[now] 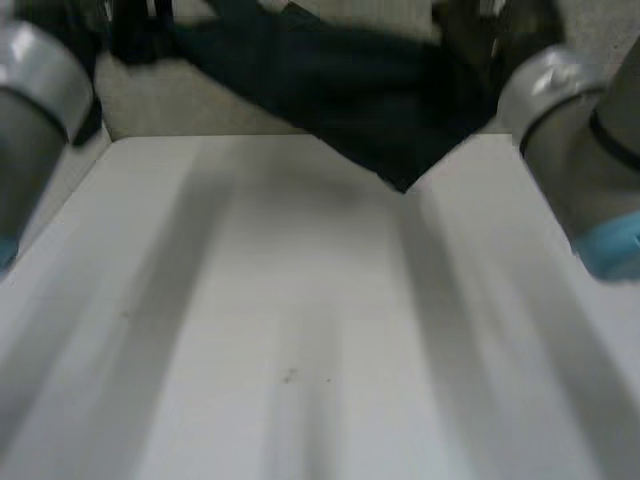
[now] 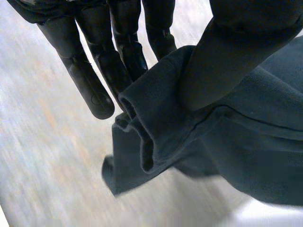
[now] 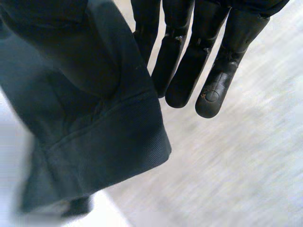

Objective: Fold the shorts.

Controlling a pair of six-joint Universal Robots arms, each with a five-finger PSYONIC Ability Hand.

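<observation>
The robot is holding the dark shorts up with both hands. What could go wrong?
The left hand pinches just the edge of the shorts, so it might slip out. The shorts hang above the table, so if a hand lets go they may fall onto it.

We count one pair of shorts (image 1: 340, 90), one table (image 1: 300, 330), two arms, left arm (image 1: 35, 90) and right arm (image 1: 570, 110), and two hands, left hand (image 2: 94, 71) and right hand (image 3: 218, 71).

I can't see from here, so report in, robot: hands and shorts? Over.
Left hand shut on shorts, thumb pinching cloth. Right hand same. Shorts held up over far edge of table, one corner hanging lowest. Nothing blocking.
</observation>
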